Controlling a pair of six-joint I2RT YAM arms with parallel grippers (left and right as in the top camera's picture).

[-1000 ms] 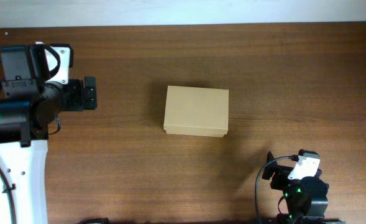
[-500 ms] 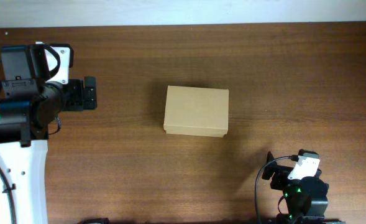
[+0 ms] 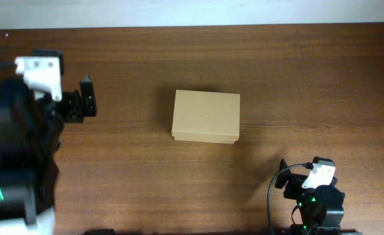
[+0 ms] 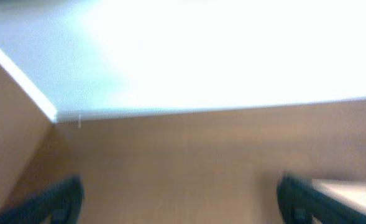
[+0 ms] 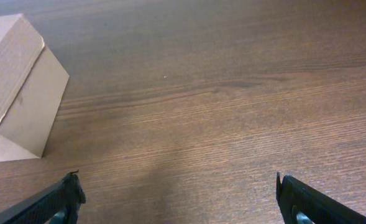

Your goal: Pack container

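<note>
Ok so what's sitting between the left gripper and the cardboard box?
Nothing. In the overhead view, only bare wooden table separates the left gripper from the container.

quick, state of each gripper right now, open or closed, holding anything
left gripper: open, holding nothing (view is blurred)
right gripper: open, holding nothing

No writing, label, brand, number or sign can be read in any view. The cardboard box [image 3: 206,116] is seen plain on its visible faces.
</note>
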